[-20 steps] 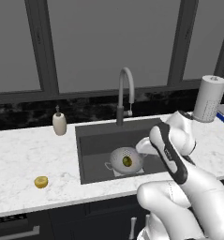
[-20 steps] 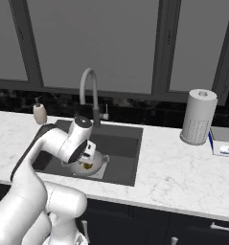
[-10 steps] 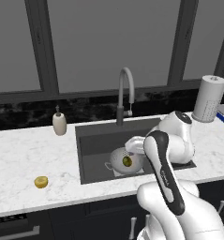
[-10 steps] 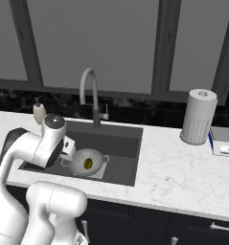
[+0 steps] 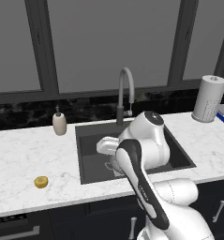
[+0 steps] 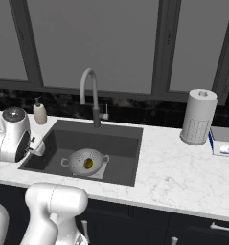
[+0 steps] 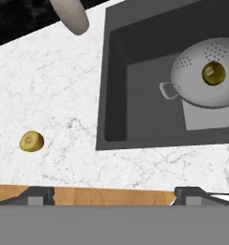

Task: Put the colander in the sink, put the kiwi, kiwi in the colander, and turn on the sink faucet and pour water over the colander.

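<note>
Our hand (image 7: 114, 194) is hanging with its two dark fingertips (image 7: 37, 195) standing far apart at the bottom of the hand view, and we are holding nothing between them. We are looking down past them at the white table (image 7: 49, 100), which is smooth stone with thin grey lines running through it like marble.

Near the hand, on the table, the yellow kiwi (image 7: 31, 141) is lying by itself, well apart from the sink. It is small and round, with a darker ring on top. In the left base view we are seeing the same yellow kiwi (image 5: 41, 182) close to the front edge of the table.

The sink (image 7: 135, 110) is a deep, dark grey box with straight walls and a lighter grey square on its floor. The colander (image 7: 207, 72) is sitting inside it. It is a shiny silver bowl full of tiny holes, with a loop handle sticking out. The dark kiwi (image 7: 213, 73) is lying in the middle of the bowl, olive-brown and oval.

Behind the sink the sink faucet (image 6: 90, 95) is standing tall and grey, bent over like a hook. A cream soap bottle (image 6: 39, 113) is standing beside it. Its top is cut off in the hand view. In the left base view our own white arm is hiding the colander.
</note>
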Robot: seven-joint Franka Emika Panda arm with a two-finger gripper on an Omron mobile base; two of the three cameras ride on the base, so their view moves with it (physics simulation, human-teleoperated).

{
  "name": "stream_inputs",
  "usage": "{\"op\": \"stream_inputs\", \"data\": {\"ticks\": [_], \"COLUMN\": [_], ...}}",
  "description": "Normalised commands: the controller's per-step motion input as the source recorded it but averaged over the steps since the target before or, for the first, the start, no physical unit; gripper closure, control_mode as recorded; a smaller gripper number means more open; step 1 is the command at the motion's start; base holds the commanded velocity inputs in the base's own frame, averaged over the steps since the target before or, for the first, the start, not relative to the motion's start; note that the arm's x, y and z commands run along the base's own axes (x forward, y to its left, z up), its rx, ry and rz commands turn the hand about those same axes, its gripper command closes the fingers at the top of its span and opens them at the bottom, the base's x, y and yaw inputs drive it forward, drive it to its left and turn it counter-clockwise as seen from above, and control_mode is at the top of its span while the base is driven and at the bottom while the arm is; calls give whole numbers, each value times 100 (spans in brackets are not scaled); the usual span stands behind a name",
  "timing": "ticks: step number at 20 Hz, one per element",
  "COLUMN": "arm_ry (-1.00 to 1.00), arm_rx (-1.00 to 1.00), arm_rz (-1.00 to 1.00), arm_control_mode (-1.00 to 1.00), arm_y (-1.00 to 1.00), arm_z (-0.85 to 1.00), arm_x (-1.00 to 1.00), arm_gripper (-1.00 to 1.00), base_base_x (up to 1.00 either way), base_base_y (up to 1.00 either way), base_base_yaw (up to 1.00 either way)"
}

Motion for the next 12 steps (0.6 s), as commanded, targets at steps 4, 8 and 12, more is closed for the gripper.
{"op": "stream_inputs", "data": {"ticks": [4,8,12], "arm_ry": [8,34,38], "arm_rx": [-2,-1,-4], "arm_rz": [0,5,14], "arm_control_mode": [-100,-100,-100], "arm_y": [89,85,87], "arm_z": [2,0,-5], "arm_x": [-11,16,30], "arm_gripper": [-100,-100,-100], "base_base_x": [0,0,0], "base_base_y": [0,0,0], "base_base_yaw": [0,0,0]}}
